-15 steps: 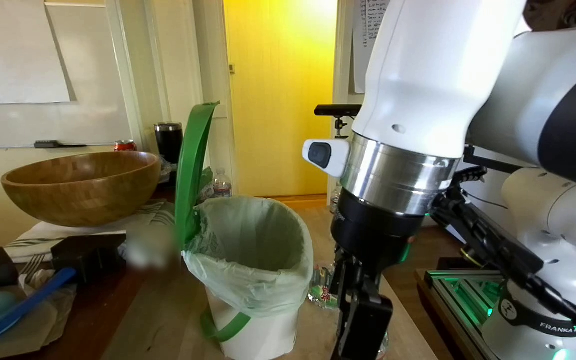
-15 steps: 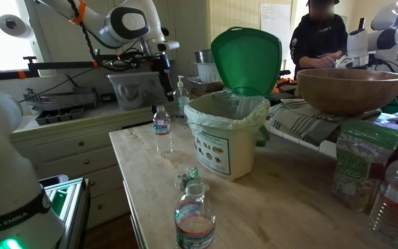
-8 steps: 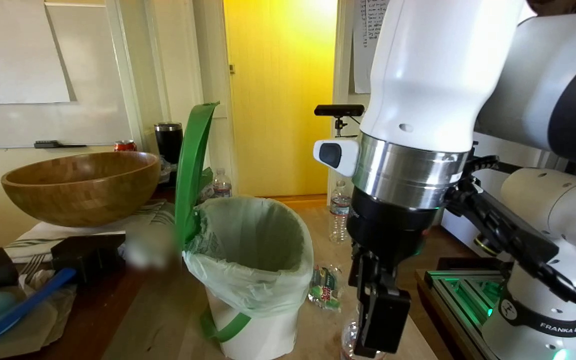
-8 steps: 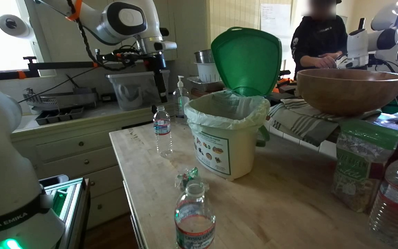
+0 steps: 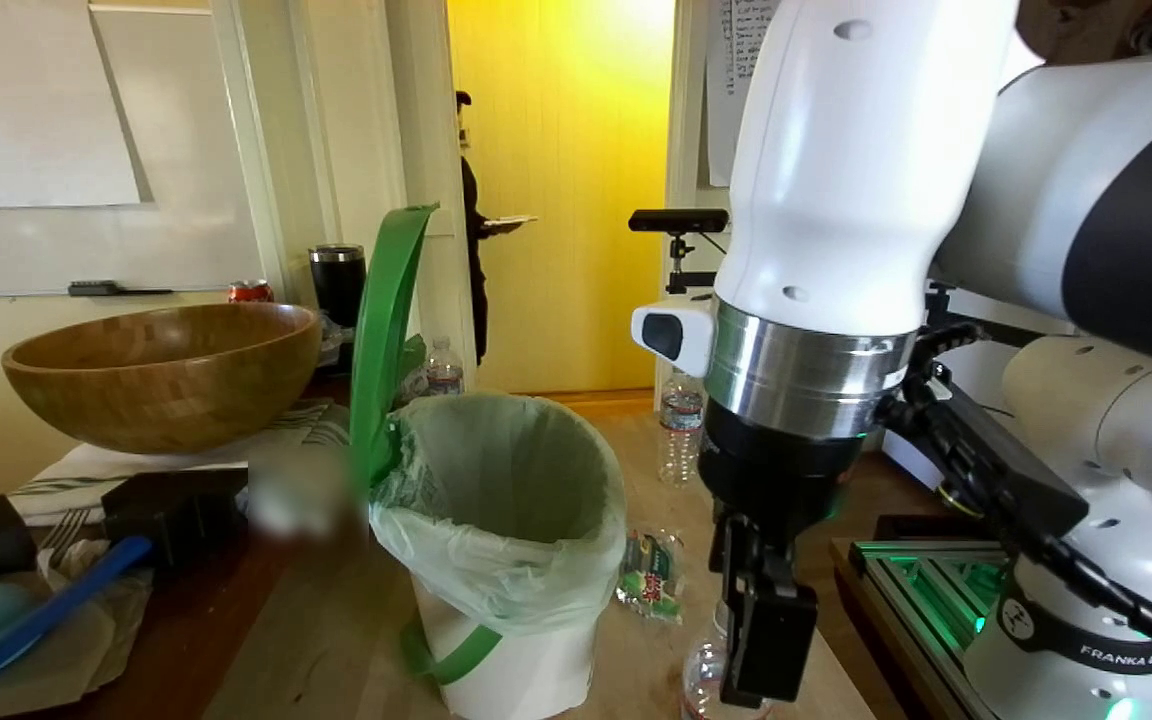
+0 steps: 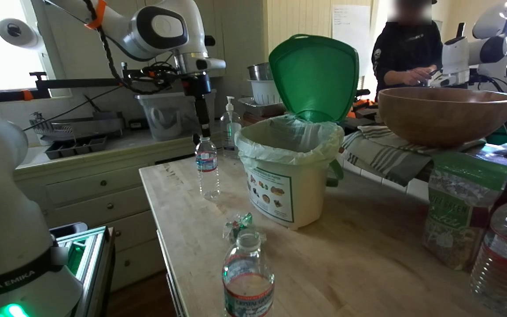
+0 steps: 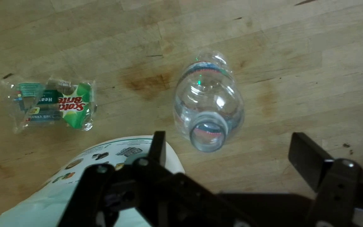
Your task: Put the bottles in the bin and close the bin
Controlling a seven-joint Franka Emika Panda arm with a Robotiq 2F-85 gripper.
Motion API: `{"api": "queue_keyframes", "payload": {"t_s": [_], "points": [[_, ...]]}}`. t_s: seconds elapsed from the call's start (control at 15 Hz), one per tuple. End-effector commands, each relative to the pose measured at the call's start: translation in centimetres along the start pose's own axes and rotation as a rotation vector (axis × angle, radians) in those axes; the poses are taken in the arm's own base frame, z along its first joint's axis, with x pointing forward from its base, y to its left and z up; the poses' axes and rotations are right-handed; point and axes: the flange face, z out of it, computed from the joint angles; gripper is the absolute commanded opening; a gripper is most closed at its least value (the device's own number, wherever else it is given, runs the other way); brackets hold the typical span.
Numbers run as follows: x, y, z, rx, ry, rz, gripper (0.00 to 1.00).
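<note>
Three clear plastic bottles stand on the wooden table. My gripper (image 6: 205,132) is over the bottle (image 6: 208,176) at the table's far end in an exterior view. In the wrist view that bottle (image 7: 208,97) is upright and uncapped, its mouth nearer the left finger (image 7: 158,143). The jaws are wide apart with nothing between them. The other bottles (image 5: 681,430) (image 5: 444,370) also show in an exterior view (image 6: 249,277) (image 6: 506,259). The white bin (image 6: 286,198) has a pale liner, and its green lid (image 6: 313,75) stands open. The bin's wall (image 7: 96,167) shows beside the left finger.
A Scotch-Brite wrapper (image 7: 71,104) lies by the bin. A green-topped bag (image 6: 460,211) stands beside one bottle. A wooden bowl (image 6: 447,116) sits on a towel (image 6: 381,147) beyond the bin. A pump bottle (image 6: 230,127) stands behind the far bottle.
My gripper has shifted away from the bin and become more upright, then come down slightly over the far bottle. A person now shows by the yellow door.
</note>
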Motion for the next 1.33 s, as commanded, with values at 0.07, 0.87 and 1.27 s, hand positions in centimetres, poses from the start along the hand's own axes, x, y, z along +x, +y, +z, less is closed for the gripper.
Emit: {"api": "queue_keyframes", "payload": {"t_s": [0.07, 0.87, 1.27], "points": [[-0.41, 0.39, 1.03, -0.007, -0.017, -0.012, 0.99], [-0.65, 0.63, 1.33, -0.013, -0.023, -0.01, 0.15], [-0.71, 0.71, 0.92, -0.014, -0.017, -0.007, 0.12]]}}
